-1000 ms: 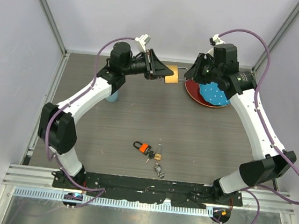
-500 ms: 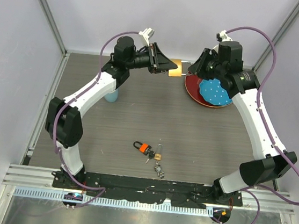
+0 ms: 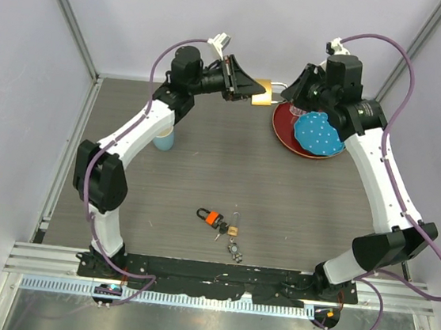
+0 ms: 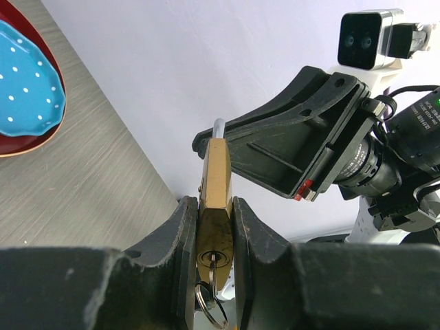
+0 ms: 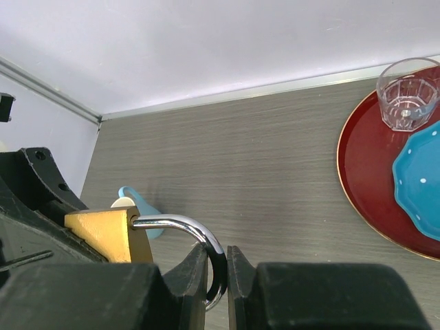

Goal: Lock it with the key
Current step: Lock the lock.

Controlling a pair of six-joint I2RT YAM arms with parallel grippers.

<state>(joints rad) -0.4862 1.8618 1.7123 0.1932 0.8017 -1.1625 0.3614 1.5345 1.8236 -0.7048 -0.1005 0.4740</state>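
The big brass padlock (image 3: pixel 262 92) is held in the air at the back of the table between both arms. My left gripper (image 3: pixel 249 90) is shut on its body (image 4: pixel 218 179). A silver key with a split ring (image 4: pixel 213 285) sits in the keyhole. My right gripper (image 3: pixel 291 93) is shut on the padlock's steel shackle (image 5: pixel 185 225), which sticks out of the brass body (image 5: pixel 103 234). The orange and black padlock (image 3: pixel 210 216) lies on the table near the front, far from both grippers.
A tiny brass padlock with a keychain (image 3: pixel 231 230) and a small dark piece (image 3: pixel 236 251) lie beside the orange and black padlock. A red plate (image 3: pixel 282 131) holds a blue dotted dish (image 3: pixel 318 132) and a clear glass (image 5: pixel 407 93). A light blue cup (image 3: pixel 164 137) stands at the left.
Both grippers have moved up and toward the back wall with the big padlock held between them. The things on the table have not moved.
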